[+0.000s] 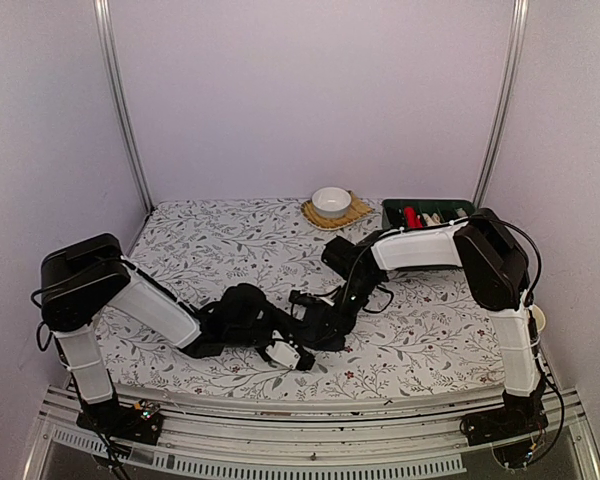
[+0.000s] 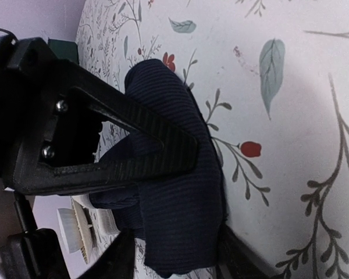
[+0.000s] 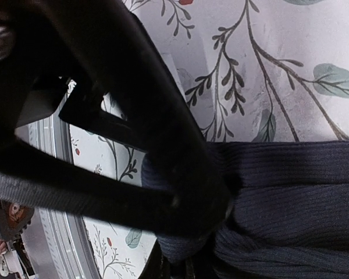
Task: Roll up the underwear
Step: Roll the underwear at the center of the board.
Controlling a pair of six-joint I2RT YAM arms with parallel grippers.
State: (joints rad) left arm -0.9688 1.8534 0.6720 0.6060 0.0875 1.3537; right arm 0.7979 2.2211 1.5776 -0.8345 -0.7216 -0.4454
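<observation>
While right jaws pinch the underwear [image 3: 291,192], likely as anchor, left jaws straddle its bunched edge, grip unclear.

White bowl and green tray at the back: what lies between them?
In the top view, only the yellow mat under the white bowl and a narrow bare strip of flowered tablecloth before the green tray.

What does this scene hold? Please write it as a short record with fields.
surface: table with a floral cover
underwear: dark ribbed cloth, bunched near the front middle
right gripper: shut on the underwear
left gripper: cloth between its jaws, grip unclear
far edge: white bowl on a woven mat; green bin to its right
</observation>
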